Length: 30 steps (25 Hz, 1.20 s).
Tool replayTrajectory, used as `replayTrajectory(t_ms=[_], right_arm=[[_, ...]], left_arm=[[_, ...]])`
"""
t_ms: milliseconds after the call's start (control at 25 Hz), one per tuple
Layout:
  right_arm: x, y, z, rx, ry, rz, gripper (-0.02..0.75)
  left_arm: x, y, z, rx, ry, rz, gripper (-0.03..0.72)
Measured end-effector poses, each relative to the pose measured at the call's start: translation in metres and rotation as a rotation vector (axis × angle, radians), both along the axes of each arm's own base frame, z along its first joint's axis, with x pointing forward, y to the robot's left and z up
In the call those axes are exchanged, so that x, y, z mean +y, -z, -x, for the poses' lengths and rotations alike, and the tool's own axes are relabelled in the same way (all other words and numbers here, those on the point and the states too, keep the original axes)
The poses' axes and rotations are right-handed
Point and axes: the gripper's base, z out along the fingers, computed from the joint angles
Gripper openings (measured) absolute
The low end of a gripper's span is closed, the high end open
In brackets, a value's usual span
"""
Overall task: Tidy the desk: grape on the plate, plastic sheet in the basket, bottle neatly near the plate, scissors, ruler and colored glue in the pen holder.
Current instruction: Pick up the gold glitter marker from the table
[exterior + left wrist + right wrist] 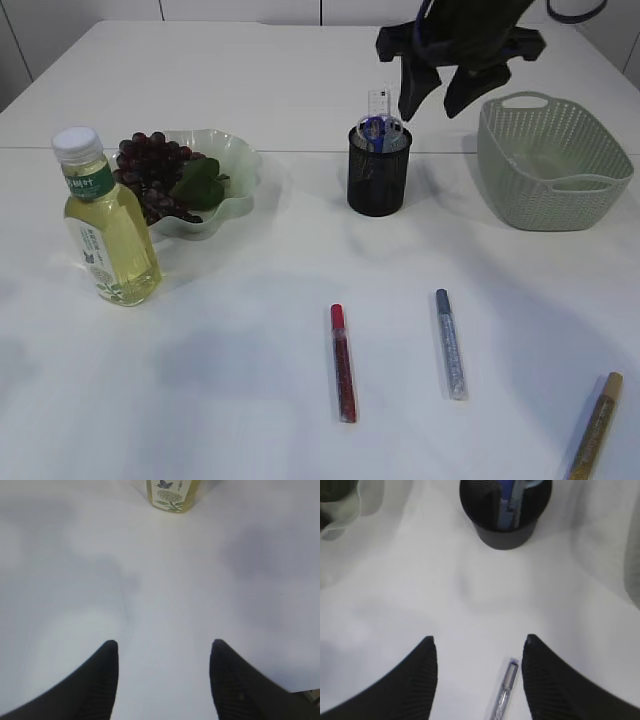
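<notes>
On the white tabletop (300, 100) you have the bottle (105, 222) upright at the left, just beside the plate (235, 170) that carries the grapes (152, 165). Right of centre, the black pen holder (379, 170) has the scissors (378, 128) and ruler (378, 101) standing in it, and the green basket (552, 165) sits further right. Near you lie three glue pens: red (343, 362), silver (451, 344) and gold (597, 425), well apart. Your right pincer (477, 647) hangs above the tabletop, open and empty, with the silver pen's tip well below its fingers (417, 680). Your left pincer (164, 650) is likewise open, holding nothing, with the bottle's base ahead of it.
</notes>
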Motion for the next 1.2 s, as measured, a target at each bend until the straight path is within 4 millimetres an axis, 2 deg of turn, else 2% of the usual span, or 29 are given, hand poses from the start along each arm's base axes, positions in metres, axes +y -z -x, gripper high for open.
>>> replayTrajectory(t_ms=[200, 400, 600, 800, 960, 1200], right_arm=[[-0.014, -0.015, 0.035, 0.023, 0.098, -0.001, 0.430], [-0.031, -0.018, 0.085, 0.082, 0.183, -0.005, 0.430], [-0.052, -0.003, 0.149, 0.176, 0.313, -0.012, 0.430], [-0.074, 0.027, 0.210, 0.271, 0.468, 0.004, 0.430], [-0.086, 0.049, 0.228, 0.309, 0.578, 0.072, 0.430], [-0.091, 0.059, 0.230, 0.301, 0.653, 0.114, 0.430]], left_arm=[[0.000, 0.000, 0.000, -0.002, 0.000, 0.000, 0.425], [0.000, 0.000, 0.000, -0.002, 0.000, 0.000, 0.425], [-0.001, 0.001, 0.003, 0.034, 0.006, -0.008, 0.425], [-0.017, 0.002, 0.008, 0.040, 0.097, -0.016, 0.425], [-0.035, 0.002, 0.015, 0.038, 0.200, -0.025, 0.425], [-0.049, 0.002, 0.022, 0.035, 0.287, -0.031, 0.425]])
